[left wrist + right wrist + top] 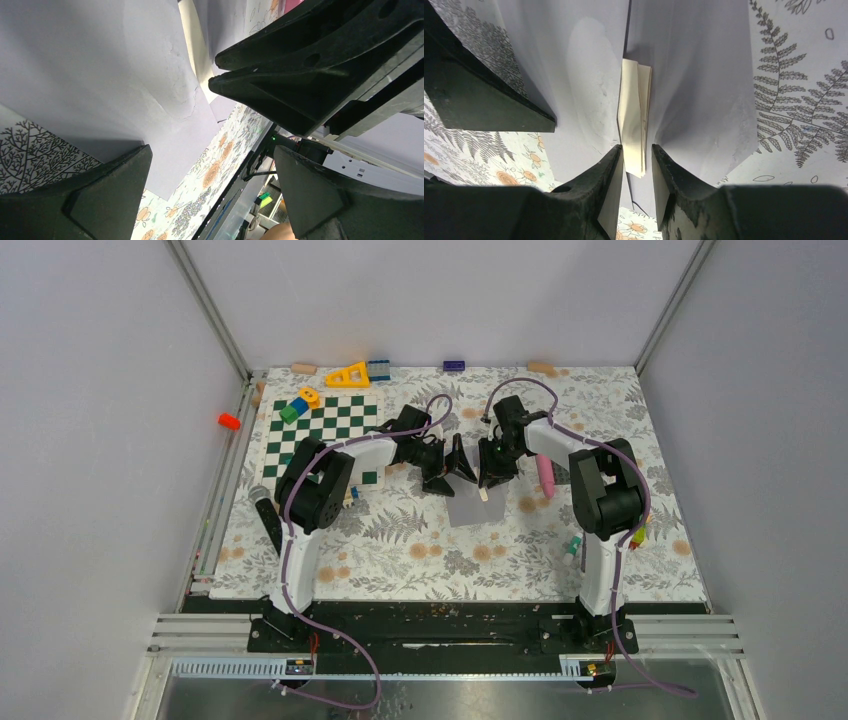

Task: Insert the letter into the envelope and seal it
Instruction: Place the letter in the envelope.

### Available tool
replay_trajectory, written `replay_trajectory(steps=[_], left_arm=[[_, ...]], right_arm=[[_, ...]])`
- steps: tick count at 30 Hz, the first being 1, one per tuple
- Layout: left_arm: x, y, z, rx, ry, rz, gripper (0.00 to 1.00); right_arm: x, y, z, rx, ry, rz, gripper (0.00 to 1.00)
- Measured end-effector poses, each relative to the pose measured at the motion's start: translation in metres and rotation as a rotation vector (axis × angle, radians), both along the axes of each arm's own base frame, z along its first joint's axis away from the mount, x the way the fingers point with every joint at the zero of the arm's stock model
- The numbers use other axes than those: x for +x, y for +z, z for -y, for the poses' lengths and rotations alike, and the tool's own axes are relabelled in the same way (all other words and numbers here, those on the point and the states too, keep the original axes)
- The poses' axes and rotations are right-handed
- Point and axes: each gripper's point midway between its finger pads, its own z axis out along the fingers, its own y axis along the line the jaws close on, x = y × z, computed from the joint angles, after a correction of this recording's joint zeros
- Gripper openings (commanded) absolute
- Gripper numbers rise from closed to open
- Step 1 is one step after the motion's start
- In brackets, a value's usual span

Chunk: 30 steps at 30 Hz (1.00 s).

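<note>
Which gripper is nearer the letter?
Right. The right gripper is part open around the folded letter at the envelope; the left gripper is open beside the envelope, clear of the letter.

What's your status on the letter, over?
Right gripper part open at letter, letter partway into envelope. Left gripper open at envelope, contact unclear. Nothing seen blocking the opening.

We see the top view evenly, softly lit from above, with faint shadows on the table [420, 560]. Both wrist views are dimmer and close; the envelope [704, 90] shows grey shade in its folds.
</note>
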Motion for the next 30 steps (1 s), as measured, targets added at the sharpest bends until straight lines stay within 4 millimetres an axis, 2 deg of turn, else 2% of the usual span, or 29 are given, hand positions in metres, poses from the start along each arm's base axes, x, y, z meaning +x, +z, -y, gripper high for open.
replay_trajectory(steps=[10, 17, 30], left_arm=[[0.0, 0.0, 0.0, 0.0, 0.0, 0.0, 0.99], [0.0, 0.0, 0.0, 0.0, 0.0, 0.0, 0.99], [-0.0001, 0.0001, 0.0002, 0.0, 0.0, 0.0, 0.99]], right_arm=[[0.0102, 0.0052, -0.0053, 0.019, -0.02, 0.021, 0.35], [0.0093, -0.0027, -0.0057, 0.016, -0.034, 0.0, 0.35], [0.0097, -0.0023, -0.008, 0.027, -0.042, -0.005, 0.35]])
